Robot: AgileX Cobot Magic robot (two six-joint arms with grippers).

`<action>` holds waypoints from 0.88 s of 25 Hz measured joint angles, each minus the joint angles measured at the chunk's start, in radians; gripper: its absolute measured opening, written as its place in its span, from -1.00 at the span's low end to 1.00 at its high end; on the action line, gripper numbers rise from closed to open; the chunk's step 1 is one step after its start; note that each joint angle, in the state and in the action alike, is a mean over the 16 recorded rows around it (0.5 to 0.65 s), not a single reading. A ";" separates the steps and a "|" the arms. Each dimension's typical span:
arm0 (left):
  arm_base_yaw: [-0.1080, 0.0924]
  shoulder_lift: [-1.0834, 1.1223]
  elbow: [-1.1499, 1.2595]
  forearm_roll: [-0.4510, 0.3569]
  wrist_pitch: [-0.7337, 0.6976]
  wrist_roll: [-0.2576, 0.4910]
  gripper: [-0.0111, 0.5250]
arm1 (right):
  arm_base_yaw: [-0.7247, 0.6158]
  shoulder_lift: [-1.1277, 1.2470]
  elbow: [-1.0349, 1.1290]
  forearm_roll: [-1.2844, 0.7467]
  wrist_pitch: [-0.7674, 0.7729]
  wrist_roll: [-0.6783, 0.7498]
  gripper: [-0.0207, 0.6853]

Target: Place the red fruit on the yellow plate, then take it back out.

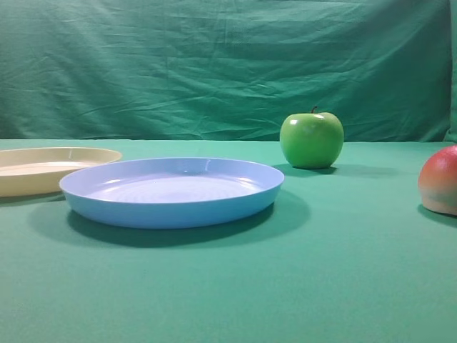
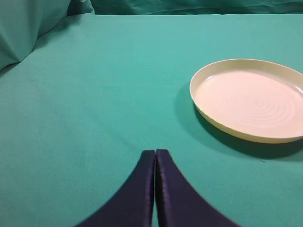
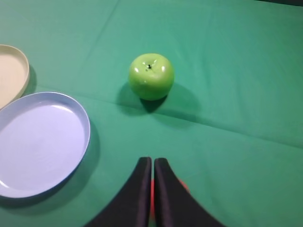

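Note:
The red fruit [image 1: 439, 180] rests on the green cloth at the far right edge of the exterior view, half cut off. In the right wrist view only a red sliver of the fruit [image 3: 183, 185] shows behind the dark fingers of my right gripper [image 3: 152, 161], which is shut and hovers over it. The yellow plate [image 1: 43, 170] lies at the far left and holds nothing. My left gripper [image 2: 155, 152] is shut over bare cloth, with the yellow plate [image 2: 251, 99] ahead to its right. Neither gripper shows in the exterior view.
A light blue plate [image 1: 171, 189] with nothing in it lies beside the yellow one, toward the middle. A glossy green apple [image 1: 311, 139] stands behind, right of centre, ahead of my right gripper in its wrist view [image 3: 151, 76]. Green cloth backdrop at the rear.

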 joint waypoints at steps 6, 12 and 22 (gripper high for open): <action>0.000 0.000 0.000 0.000 0.000 0.000 -0.96 | 0.000 -0.187 0.000 0.009 0.105 0.002 -0.94; 0.000 0.000 0.000 0.000 0.000 0.000 -0.96 | -0.006 -0.341 0.001 0.001 0.162 0.002 -0.94; 0.000 0.000 0.000 0.000 0.000 0.000 -0.96 | -0.123 -0.512 0.105 0.003 0.086 -0.009 -0.94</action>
